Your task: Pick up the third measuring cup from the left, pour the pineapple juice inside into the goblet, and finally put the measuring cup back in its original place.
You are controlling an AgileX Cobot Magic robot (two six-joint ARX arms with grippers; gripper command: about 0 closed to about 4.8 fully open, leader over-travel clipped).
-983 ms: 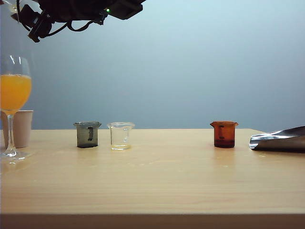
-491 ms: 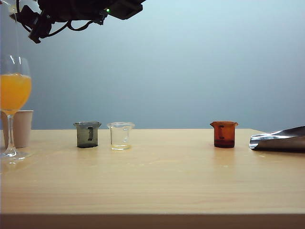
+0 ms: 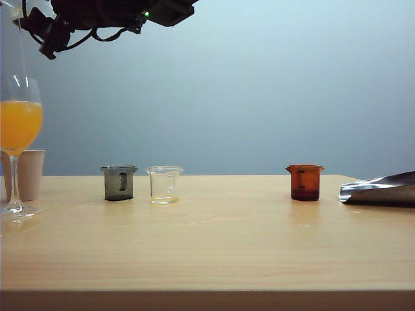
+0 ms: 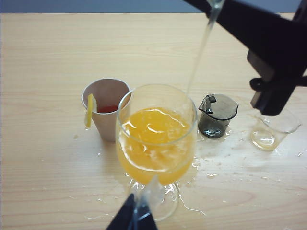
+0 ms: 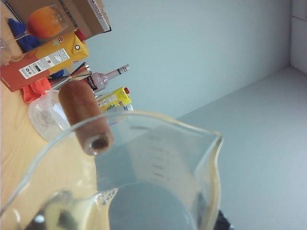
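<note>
Left wrist view: pineapple juice (image 4: 199, 52) streams into the tall clear stemmed goblet (image 4: 157, 143). My right gripper (image 5: 144, 211), above it, clamps the tipped clear plastic stick-handled measuring cup (image 5: 158, 163); left gripper's (image 4: 136, 220) jaws clamp the goblet's stem. Returning the cup remains.

1. The exterior view stands low, almost level with the table (image 3: 207, 246), and looks across it toward a plain blue-grey wall. It is at middle distance; a dark arm hangs in its upper left corner.
2. The left wrist view looks down steeply from close above the goblet (image 4: 156, 139), which fills its centre.
3. The right wrist view is very close behind the tilted third measuring cup (image 5: 158, 167) and looks through it, sideways and upward.
4. The exterior and left wrist views share the goblet (image 3: 18, 129), the paper cup (image 3: 31, 173), the grey cup (image 3: 119, 183) and the clear cup (image 3: 165, 184).
</note>
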